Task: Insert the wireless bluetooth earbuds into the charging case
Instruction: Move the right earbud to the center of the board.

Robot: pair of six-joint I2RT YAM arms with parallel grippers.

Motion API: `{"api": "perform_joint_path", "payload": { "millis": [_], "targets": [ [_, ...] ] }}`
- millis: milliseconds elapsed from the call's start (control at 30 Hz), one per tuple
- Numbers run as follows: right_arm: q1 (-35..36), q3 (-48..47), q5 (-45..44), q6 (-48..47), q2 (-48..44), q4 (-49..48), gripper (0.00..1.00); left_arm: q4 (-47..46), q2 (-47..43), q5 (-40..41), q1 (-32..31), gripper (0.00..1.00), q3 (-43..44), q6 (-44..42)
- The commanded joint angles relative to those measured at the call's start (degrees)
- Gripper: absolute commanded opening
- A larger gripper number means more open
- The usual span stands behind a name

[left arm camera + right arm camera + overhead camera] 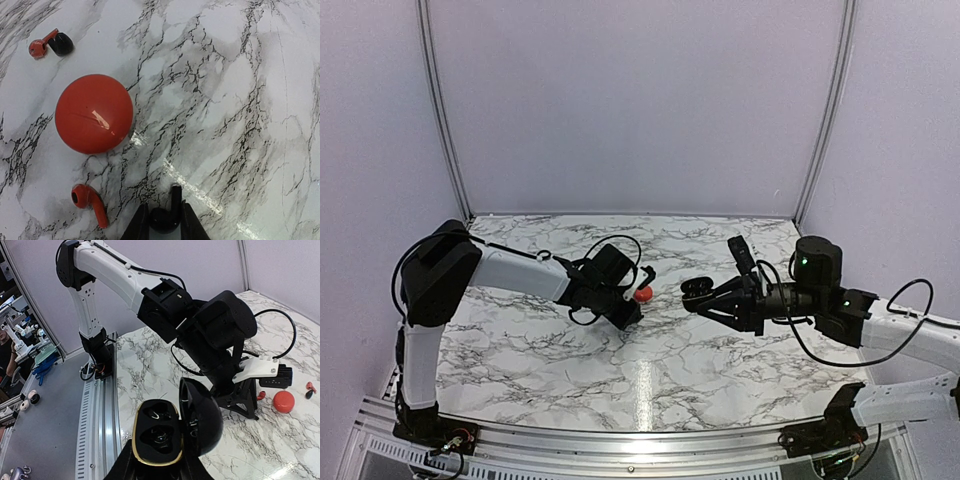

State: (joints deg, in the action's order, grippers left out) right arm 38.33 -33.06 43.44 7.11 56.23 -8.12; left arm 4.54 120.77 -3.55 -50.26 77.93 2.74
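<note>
One black bud (165, 219) is pinched in the L gripper (164, 214), fingers closed on it from both sides, stem pointing away from the wrist. It is low over or on the table (240, 100); can't tell which. The grip is prob. meant for carrying it w/o slipping. Near it lies a red bud (89, 201), then the shut red case (94, 114), and beyond that a 2nd red bud (39, 47) touching a spare black bud (61, 44). Across the gap, the R gripper (159, 462) is clamped on the black case (156, 436). Its lid (202, 415) is swung open and the wells are facing up, toward the R wrist camera, apparently offered as the target. The wells look empty.
</note>
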Motion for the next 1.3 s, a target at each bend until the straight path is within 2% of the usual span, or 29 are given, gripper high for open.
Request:
{"api": "perform_joint_path", "payload": {
  "millis": [0,233,400,567,700,867,1100,1200,1267],
  "targets": [
    [-0.52,-0.14,0.57,0.36,-0.46,-1.98,0.0,1.52,-2.13,0.99,-0.22,0.18,-3.69,-0.7],
    [-0.51,-0.3,1.08,0.44,-0.06,-2.23,0.0,3.28,-12.11,1.59,-0.57,0.13,-13.4,3.58],
    [-0.5,-0.29,1.64,0.64,0.05,-2.57,0.0,10.52,-20.13,2.49,-2.55,0.14,-18.57,3.15],
    [-0.52,-0.46,1.99,0.62,0.15,-2.68,0.0,16.44,-22.09,-1.35,-3.9,0.14,-19.51,5.0],
    [-0.5,-0.33,1.91,0.63,-0.12,-2.65,0.0,18.78,-22.11,-1.53,-5.28,0.15,-19.92,1.54],
    [-0.47,-0.32,2.04,0.76,-0.21,-2.46,0.0,20.9,-21.0,-2.6,-7.22,0.17,-19.58,-6.7],
    [-0.47,-0.31,2.31,0.86,-0.09,-2.71,0.0,23.69,-18.19,5.7,-7.75,0.26,-16.47,-14.41],
    [-0.48,-0.63,2.58,0.88,0.36,-2.63,0.0,24.97,-16.43,11.09,-7.75,0.34,-14.17,-16.46],
    [-0.49,-0.69,2.61,0.88,0.44,-2.6,0.0,25.29,-16.01,13.7,-7.75,0.45,-12.93,-16.63]
  ]
}}
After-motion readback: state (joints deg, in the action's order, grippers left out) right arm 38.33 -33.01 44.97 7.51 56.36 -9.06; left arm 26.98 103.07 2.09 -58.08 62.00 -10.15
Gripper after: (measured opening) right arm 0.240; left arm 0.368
